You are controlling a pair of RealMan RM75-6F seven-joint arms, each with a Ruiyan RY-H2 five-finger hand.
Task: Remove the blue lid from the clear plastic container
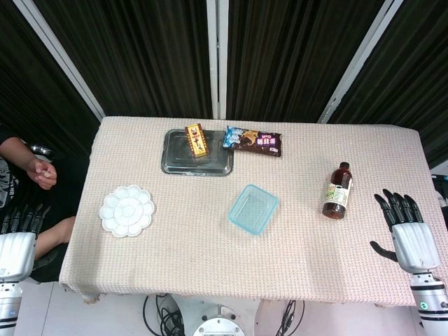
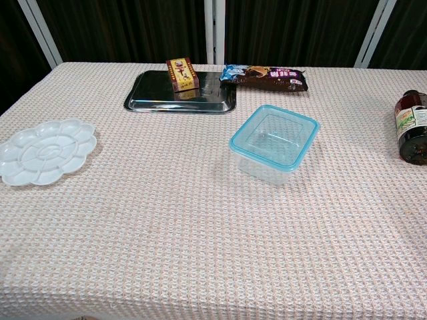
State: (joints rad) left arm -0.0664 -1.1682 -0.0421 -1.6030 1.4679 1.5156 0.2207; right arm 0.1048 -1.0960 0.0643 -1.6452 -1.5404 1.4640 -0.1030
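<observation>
The clear plastic container (image 1: 253, 208) (image 2: 275, 145) stands near the middle of the table, with its blue lid (image 1: 240, 204) (image 2: 244, 131) seated on top, showing as a blue rim. My left hand (image 1: 19, 238) hangs off the table's left edge, fingers extended and holding nothing. My right hand (image 1: 404, 227) hovers at the table's right edge, fingers spread and empty. Both hands are far from the container. Neither hand shows in the chest view.
A metal tray (image 1: 178, 162) (image 2: 153, 97) at the back carries a small yellow-red box (image 1: 197, 140) (image 2: 182, 73). A snack packet (image 1: 253, 141) (image 2: 267, 76) lies beside it. A white palette dish (image 1: 127, 210) (image 2: 45, 151) sits left. A brown bottle (image 1: 338, 190) (image 2: 413, 125) lies right. A person (image 1: 21, 168) sits at far left.
</observation>
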